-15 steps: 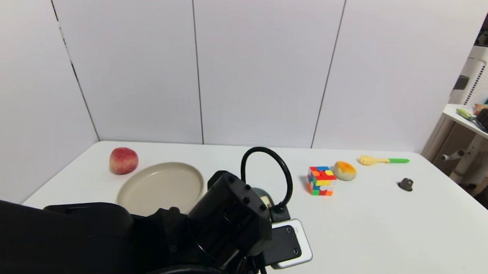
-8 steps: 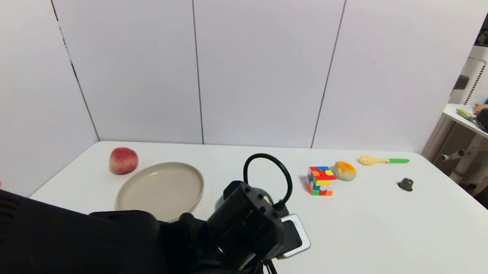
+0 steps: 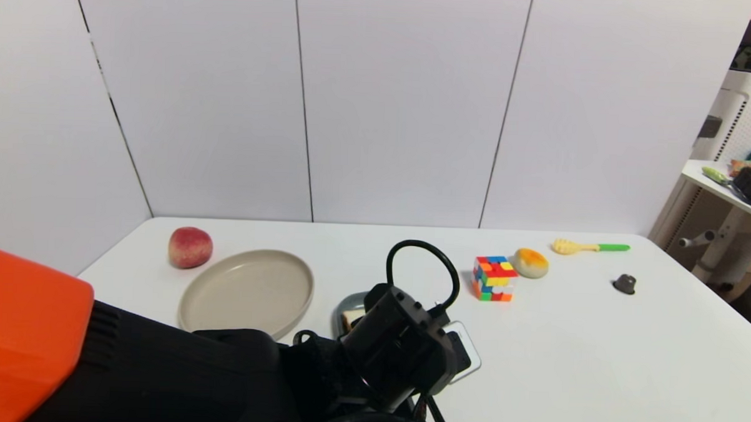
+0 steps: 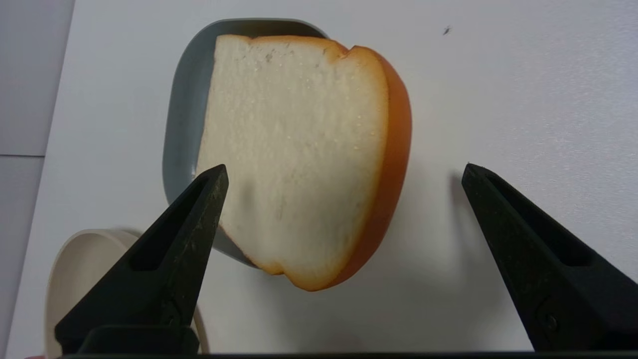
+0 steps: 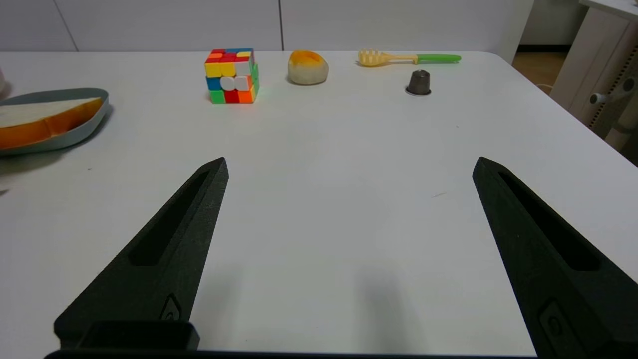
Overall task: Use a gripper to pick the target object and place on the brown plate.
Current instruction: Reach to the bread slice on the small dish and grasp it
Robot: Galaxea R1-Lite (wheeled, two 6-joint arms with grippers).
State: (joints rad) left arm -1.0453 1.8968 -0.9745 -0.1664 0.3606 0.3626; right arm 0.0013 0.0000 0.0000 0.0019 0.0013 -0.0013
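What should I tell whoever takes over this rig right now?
Left gripper: open, above the toast, not gripping it.
Right gripper: open, idle over bare table, holding nothing.
Toast: lying on the grey dish, overhanging its edge.
Plate: nothing on it, left of the dish.
Done: approach only.
Left: lower, grip toast, lift, place on plate.

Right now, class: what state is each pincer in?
Left pincer: open, empty, over the toast slice.
Right pincer: open, empty, above the table.
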